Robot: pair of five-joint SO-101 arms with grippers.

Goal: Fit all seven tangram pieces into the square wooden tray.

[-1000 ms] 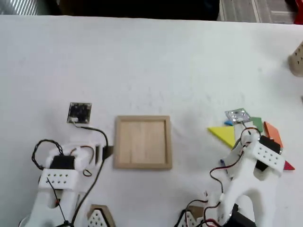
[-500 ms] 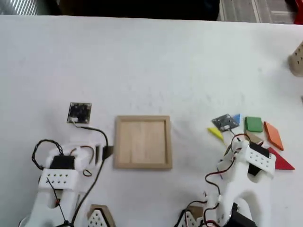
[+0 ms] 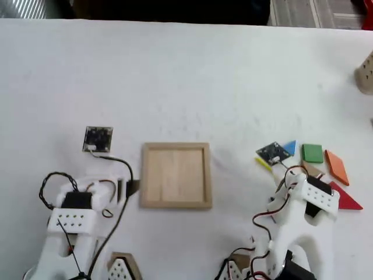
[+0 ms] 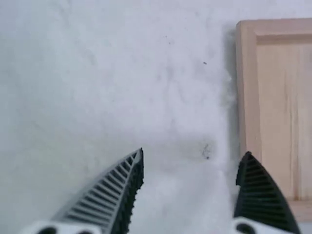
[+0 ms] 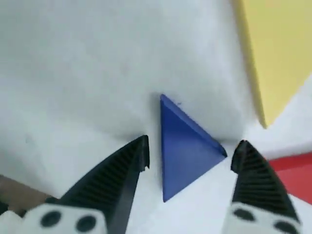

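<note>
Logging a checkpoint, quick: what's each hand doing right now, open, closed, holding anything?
Left hand: open, empty, beside the wooden tray.
Right hand: open, holding nothing, a finger either side of the blue triangle.

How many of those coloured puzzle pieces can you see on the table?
7, all right of the tray: yellow, blue, green, orange, red, a brown one beside the arm and a dark blue one between the right hand's fingers.
</note>
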